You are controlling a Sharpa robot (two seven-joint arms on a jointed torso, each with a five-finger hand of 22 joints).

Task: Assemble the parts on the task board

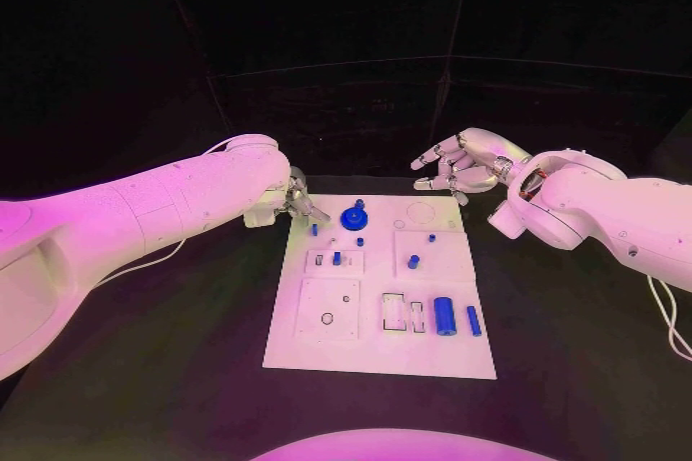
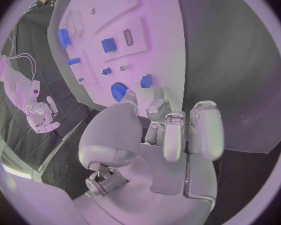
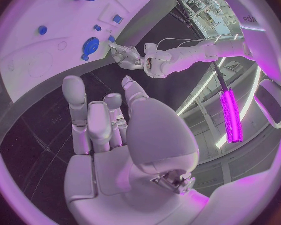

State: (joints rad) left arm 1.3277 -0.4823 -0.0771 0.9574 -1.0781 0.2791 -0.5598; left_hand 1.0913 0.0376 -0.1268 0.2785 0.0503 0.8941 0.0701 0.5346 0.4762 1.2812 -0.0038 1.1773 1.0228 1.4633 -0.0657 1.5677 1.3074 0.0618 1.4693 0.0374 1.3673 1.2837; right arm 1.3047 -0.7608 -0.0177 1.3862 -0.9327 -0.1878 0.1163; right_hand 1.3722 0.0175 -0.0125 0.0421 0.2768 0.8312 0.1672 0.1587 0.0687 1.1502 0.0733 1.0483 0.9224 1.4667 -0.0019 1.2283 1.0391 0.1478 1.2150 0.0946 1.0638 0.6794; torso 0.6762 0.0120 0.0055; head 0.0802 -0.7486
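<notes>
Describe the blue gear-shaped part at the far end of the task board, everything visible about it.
The blue gear is a round, toothed-edged piece, looking like matte plastic, with a small blue knob rising from its middle. It lies flat on the white task board near the far edge, left of centre. In the left wrist view it sits just beyond the left hand, whose fingers reach near it; whether they touch it cannot be told.

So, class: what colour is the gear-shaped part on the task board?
Blue; the gear-shaped part on the task board shows best in the head view.
</notes>
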